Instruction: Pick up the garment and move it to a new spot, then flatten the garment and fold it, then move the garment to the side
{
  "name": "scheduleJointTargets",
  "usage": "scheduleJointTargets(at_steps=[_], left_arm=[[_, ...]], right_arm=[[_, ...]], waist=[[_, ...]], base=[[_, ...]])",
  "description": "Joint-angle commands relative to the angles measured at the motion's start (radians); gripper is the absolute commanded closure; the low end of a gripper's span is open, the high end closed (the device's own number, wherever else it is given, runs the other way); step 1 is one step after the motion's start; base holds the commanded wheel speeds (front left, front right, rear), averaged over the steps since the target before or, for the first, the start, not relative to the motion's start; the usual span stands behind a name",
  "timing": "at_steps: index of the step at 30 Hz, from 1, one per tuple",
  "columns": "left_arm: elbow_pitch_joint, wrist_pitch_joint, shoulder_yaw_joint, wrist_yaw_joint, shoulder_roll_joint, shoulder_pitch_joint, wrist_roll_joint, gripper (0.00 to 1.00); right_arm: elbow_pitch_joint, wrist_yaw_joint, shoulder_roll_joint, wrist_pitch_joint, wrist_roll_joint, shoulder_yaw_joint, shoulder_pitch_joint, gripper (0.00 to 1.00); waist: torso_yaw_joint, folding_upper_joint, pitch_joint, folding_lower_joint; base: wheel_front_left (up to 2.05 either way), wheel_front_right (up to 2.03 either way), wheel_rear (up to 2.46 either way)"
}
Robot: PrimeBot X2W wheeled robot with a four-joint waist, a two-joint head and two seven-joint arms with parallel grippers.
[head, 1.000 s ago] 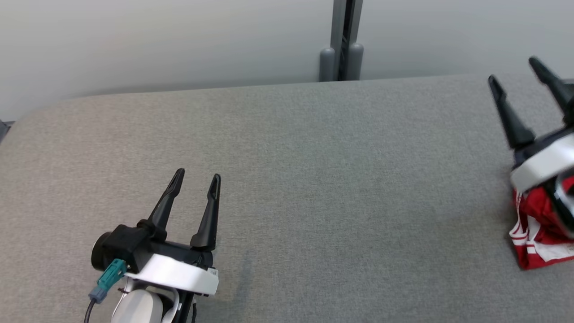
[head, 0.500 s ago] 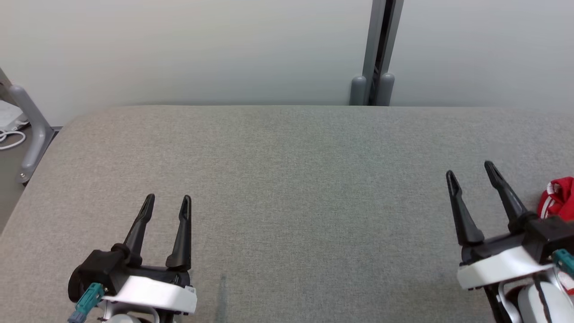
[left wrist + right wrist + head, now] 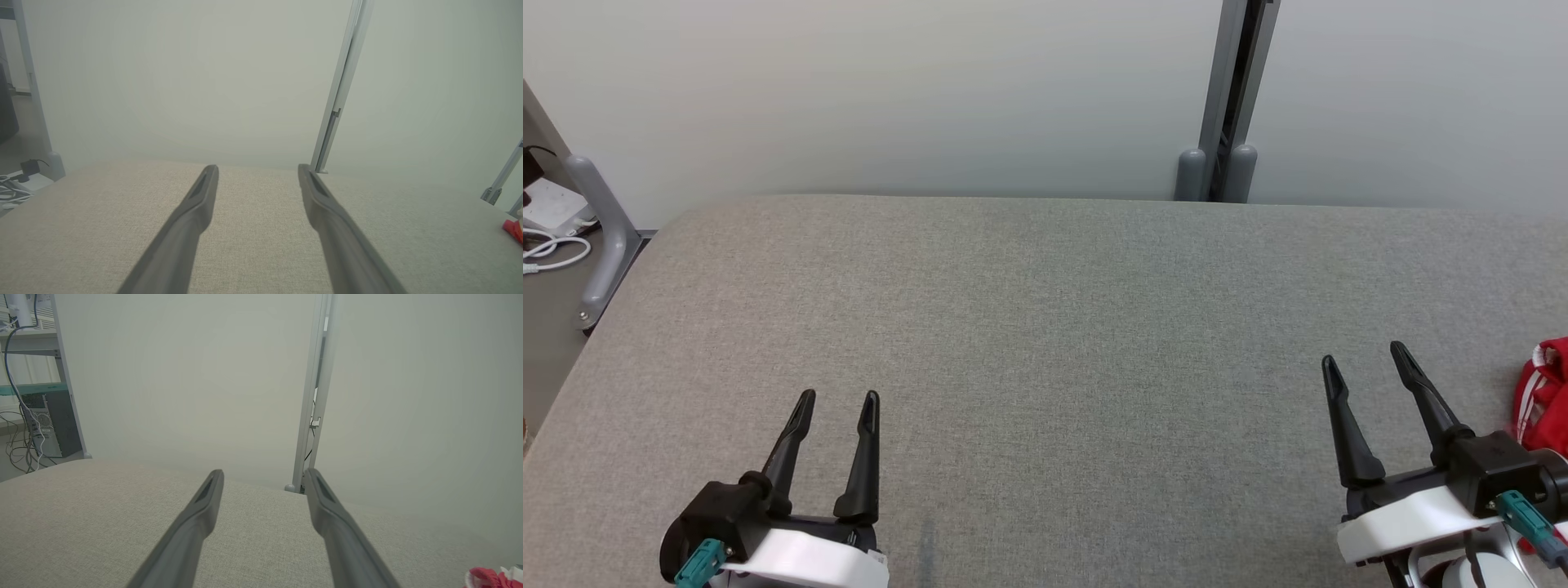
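Note:
The garment [image 3: 1543, 396] is a red cloth with white stripes, bunched at the right edge of the grey table [image 3: 1045, 327], partly cut off by the frame. A red sliver of the garment [image 3: 514, 229] lies at the far right of the left wrist view, and a corner of the garment [image 3: 486, 577] sits at the bottom right of the right wrist view. My right gripper [image 3: 1364, 361] stands open just left of it, touching nothing. At the lower left my left gripper [image 3: 837, 400] is open and empty, far from the cloth.
A pale wall with a grey post [image 3: 1227, 106] rises behind the table. Off the table's left end stand a grey frame leg [image 3: 600, 237] and white cables [image 3: 547, 253]. Shelving with a computer case [image 3: 45, 424] stands to the left.
The head camera has swung, shifting the whole picture. The right gripper has come down from over the garment to the lower right, and the garment now lies to its right.

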Motion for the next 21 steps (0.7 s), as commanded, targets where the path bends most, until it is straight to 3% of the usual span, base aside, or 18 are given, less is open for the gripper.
scheduleJointTargets(at_steps=[1,12,21], left_arm=[[0.004,-0.003,-0.002,0.007,0.004,0.004,-0.005,0.00],[0.027,-0.003,-0.012,0.016,0.004,-0.001,-0.019,0.00],[0.043,-0.003,-0.011,-0.017,0.004,0.009,-0.051,0.00]], right_arm=[[0.002,0.000,0.001,-0.005,0.006,-0.004,0.009,0.00],[0.010,0.000,0.006,-0.005,0.013,0.000,0.005,0.00],[0.015,0.000,0.002,-0.005,0.017,0.008,0.003,0.00]], waist=[[0.000,-0.0001,0.000,0.0000],[-0.002,-0.0001,0.005,0.0000],[0.002,-0.0001,0.006,0.0000]], base=[[0.00,0.00,0.00],[0.00,0.00,0.00],[0.00,0.00,0.00]])
